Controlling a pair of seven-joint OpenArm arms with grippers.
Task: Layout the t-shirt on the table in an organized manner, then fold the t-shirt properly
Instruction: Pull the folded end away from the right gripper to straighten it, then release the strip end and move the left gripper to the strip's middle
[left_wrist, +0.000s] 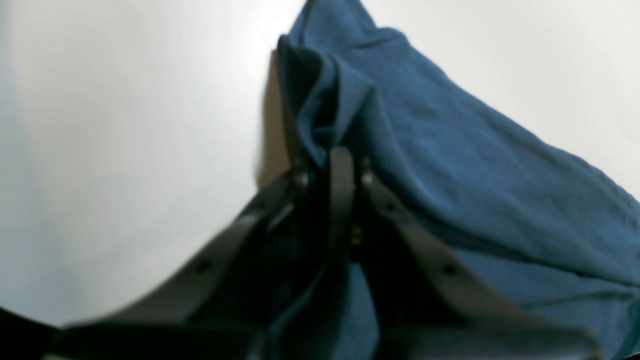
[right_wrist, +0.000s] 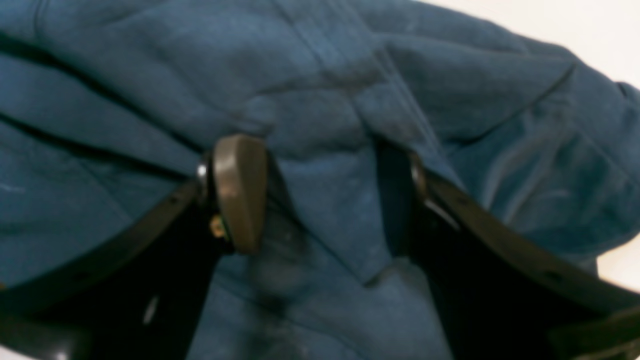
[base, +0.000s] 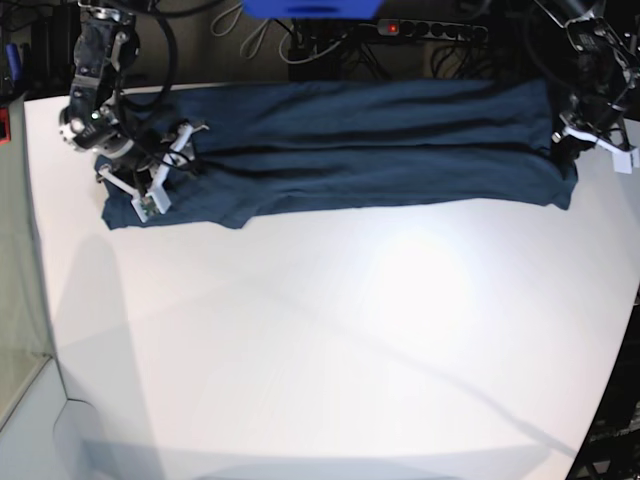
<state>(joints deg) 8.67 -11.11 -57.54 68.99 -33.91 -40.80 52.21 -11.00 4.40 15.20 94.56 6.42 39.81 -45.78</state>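
Navy cloth: the t-shirt lies as a long band folded lengthwise across the far side of the desk, running 9 to 3 o'clock near the 12 o'clock edge. Left pincer is clenched on a bunched ridge of fabric at the shirt's 3 o'clock end. Right pincer sits released, jaws straddling a raised fold at the 9 o'clock end without pinching it. Risks, as I read it: the left grip looks thin and near the edge, so a hard pull could slip it off or drag only the top layer and skew the fold. If the right closes where it stands it may grab several layers and wrinkle the band. Lifting one end alone would twist the cloth. Behind the desk at 12 o'clock: a power strip, cables and a blue object, close to the far edge but not touching the shirt. Near side of the desk carries nothing else visible.
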